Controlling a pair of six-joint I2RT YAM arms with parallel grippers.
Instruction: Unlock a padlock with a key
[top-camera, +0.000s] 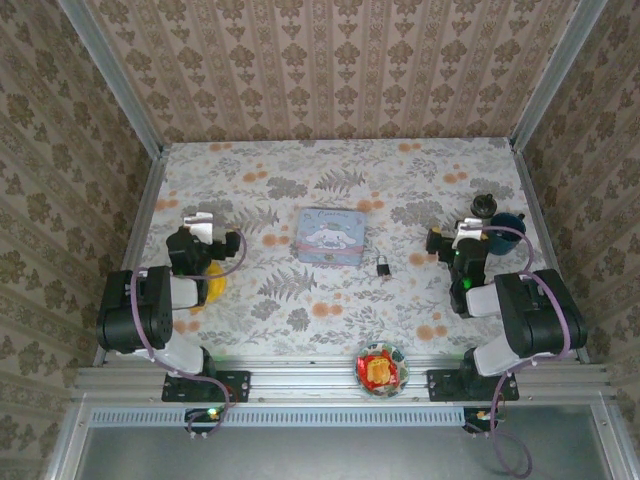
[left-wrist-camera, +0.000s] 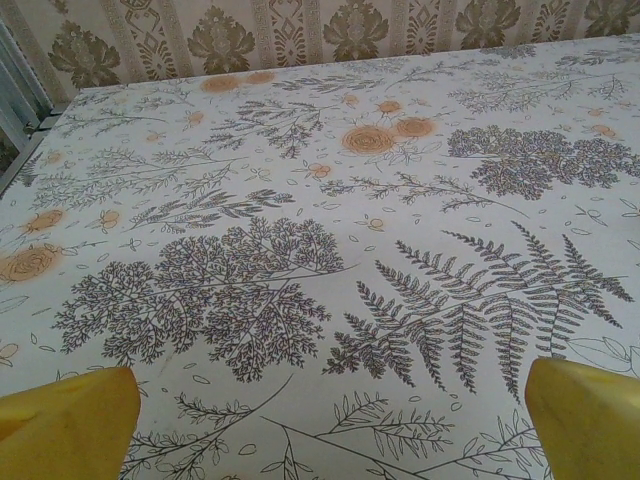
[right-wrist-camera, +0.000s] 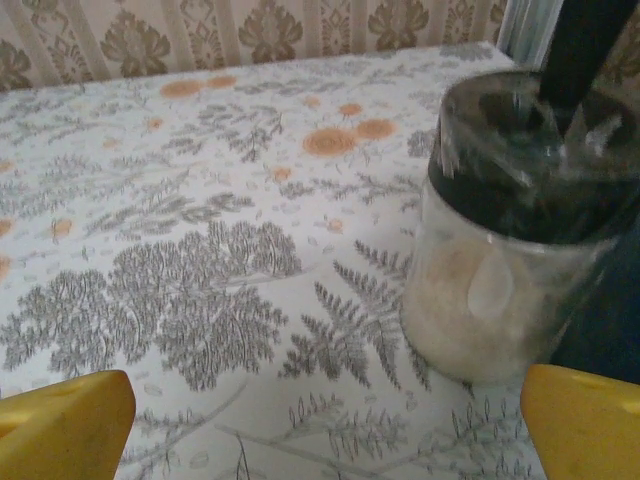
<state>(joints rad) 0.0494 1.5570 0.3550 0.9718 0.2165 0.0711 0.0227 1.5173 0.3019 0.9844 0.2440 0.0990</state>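
A small glass bowl of red sweets is sitting at the near edge of the flowered tabletop, between the arm bases. The left claw is gaping wide, holding nothing. The right claw is gaping just as wide and empty, near a clear jar with a dark lid. The padlock is lying mid-tabletop, just beside the near right corner of the light blue tin, well apart from both claws

Matt tablecloth, glossy clear jar
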